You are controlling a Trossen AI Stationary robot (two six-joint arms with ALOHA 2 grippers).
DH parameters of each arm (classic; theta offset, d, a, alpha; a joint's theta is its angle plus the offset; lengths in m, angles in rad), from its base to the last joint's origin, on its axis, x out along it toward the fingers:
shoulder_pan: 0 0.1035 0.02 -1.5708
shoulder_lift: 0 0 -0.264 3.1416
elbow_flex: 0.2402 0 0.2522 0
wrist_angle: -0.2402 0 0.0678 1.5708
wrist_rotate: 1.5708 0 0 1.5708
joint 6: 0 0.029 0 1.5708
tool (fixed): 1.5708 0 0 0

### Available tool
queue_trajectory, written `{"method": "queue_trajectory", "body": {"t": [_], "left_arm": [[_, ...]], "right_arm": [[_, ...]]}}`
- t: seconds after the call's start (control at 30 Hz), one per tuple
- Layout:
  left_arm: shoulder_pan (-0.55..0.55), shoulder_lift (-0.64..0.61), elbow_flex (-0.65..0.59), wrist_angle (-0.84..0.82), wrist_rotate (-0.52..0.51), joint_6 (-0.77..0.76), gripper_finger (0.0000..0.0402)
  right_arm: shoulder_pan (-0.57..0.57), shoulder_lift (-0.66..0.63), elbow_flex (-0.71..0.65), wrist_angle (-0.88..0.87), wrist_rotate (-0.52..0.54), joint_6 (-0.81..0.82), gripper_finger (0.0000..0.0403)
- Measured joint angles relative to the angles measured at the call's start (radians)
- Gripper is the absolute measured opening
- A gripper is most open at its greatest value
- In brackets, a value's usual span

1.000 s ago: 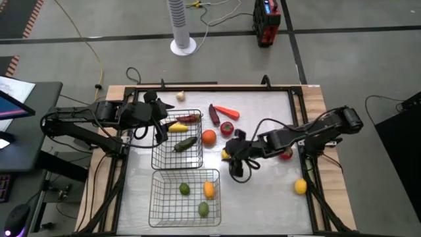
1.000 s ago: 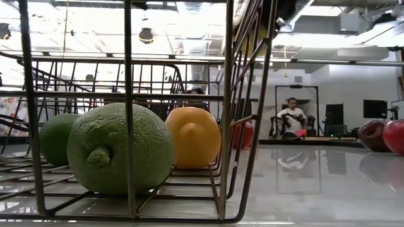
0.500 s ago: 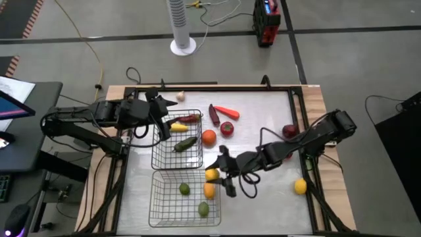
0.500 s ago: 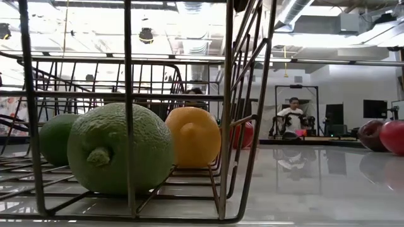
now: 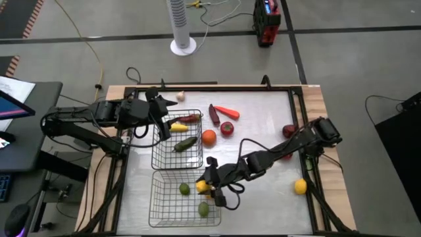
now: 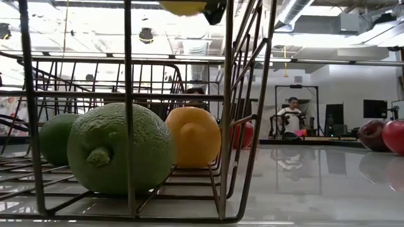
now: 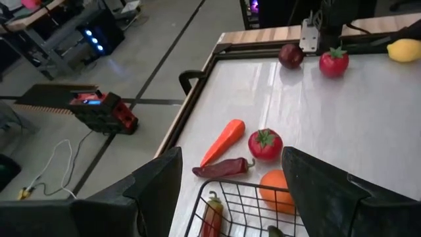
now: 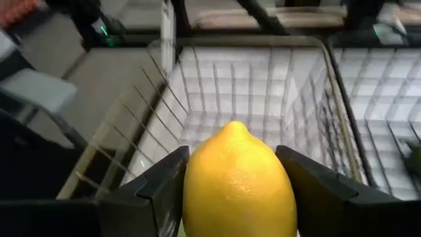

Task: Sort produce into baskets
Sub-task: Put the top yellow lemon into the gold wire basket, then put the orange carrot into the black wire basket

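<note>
Right gripper (image 5: 205, 186) has its jaws clamped on a yellow lemon (image 8: 238, 179), one dark finger on each side of it. You're holding it above the near wire-grid basket (image 5: 158, 205), over its right-hand part. In that basket you've got a bumpy green lime (image 6: 118, 149), a second green fruit (image 6: 56, 139) and an orange fruit (image 6: 192, 137).

Left gripper (image 5: 158, 112) sits at the far basket (image 5: 163, 158), by its far-left corner, jaws spread wide with nothing between them. That basket holds a yellow piece, a green one (image 5: 185, 143) and a red chilli (image 5: 189, 118).

Loose on the white table (image 5: 263, 112): an orange carrot (image 7: 222, 141), a dark red chilli (image 7: 222, 168), a tomato (image 7: 265, 144) and an orange (image 5: 208, 137).
</note>
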Motion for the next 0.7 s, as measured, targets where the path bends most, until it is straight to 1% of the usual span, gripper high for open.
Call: {"method": "queue_trajectory", "body": {"t": [0.07, 0.2, 0.23, 0.3, 0.37, 0.4, 0.43, 0.5, 0.7], "left_arm": [[0.000, 0.000, 0.000, -0.004, 0.000, 0.000, 0.0249], [0.000, 0.000, 0.000, -0.004, 0.000, -0.001, 0.0249], [0.000, 0.000, 0.000, -0.004, 0.001, -0.001, 0.0249], [0.000, 0.000, 0.000, -0.004, 0.001, -0.006, 0.0249], [0.000, 0.000, 0.000, -0.008, 0.003, -0.013, 0.0249], [0.000, 0.000, 0.000, -0.009, 0.004, -0.017, 0.0249], [0.000, 0.000, 0.000, -0.011, 0.008, -0.022, 0.0249], [0.000, 0.000, 0.000, -0.014, 0.018, -0.028, 0.0249], [0.000, 0.000, 0.000, -0.018, 0.029, -0.028, 0.0249]], "right_arm": [[-0.007, 0.003, 0.008, -0.005, 0.000, 0.003, 0.0268], [-0.014, -0.041, 0.008, -0.105, 0.022, -0.012, 0.0289], [-0.016, -0.061, 0.007, -0.156, 0.041, -0.017, 0.0292], [-0.022, -0.096, 0.006, -0.202, 0.071, -0.027, 0.0295], [-0.028, -0.138, -0.013, -0.274, 0.136, -0.054, 0.0296], [-0.035, -0.160, -0.027, -0.314, 0.186, -0.064, 0.0296], [-0.044, -0.182, -0.049, -0.332, 0.233, -0.068, 0.0296], [-0.075, -0.224, -0.117, -0.354, 0.290, -0.062, 0.0296], [-0.231, -0.332, -0.336, -0.317, 0.297, -0.002, 0.0297]]}}
